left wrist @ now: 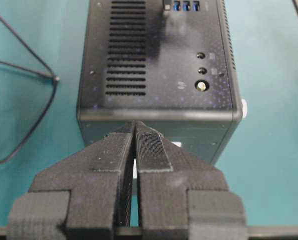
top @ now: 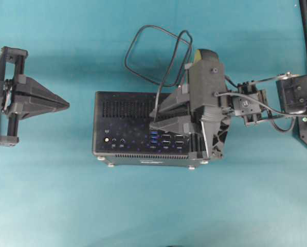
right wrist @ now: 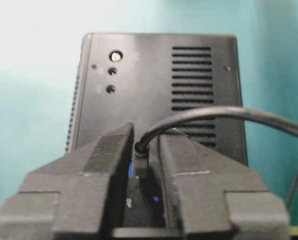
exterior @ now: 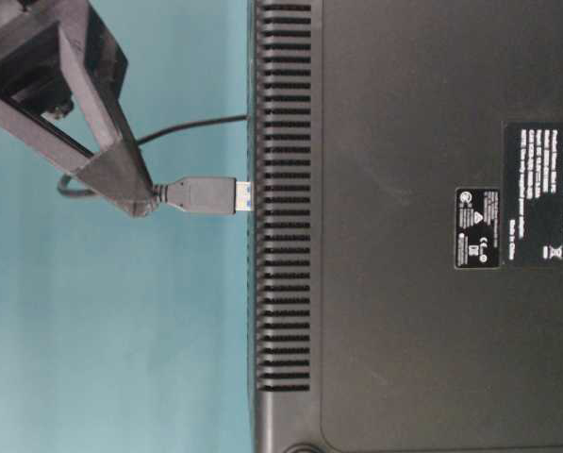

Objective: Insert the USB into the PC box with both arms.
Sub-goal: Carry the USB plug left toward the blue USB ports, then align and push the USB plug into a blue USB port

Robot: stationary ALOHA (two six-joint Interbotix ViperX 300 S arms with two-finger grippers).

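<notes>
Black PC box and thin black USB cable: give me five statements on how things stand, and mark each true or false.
1. The right gripper is closed on the plug of the thin black USB cable. True.
2. The left gripper grips the black rectangular PC box. False: it is shut, holds nothing and stays off the box's left end.
3. The plug's blue tip sits at the box's face. True, in the table-level view.
4. The cable's slack loops on the teal table beyond the box. True.
5. The box lies under a white cloth. False: it is uncovered.
</notes>
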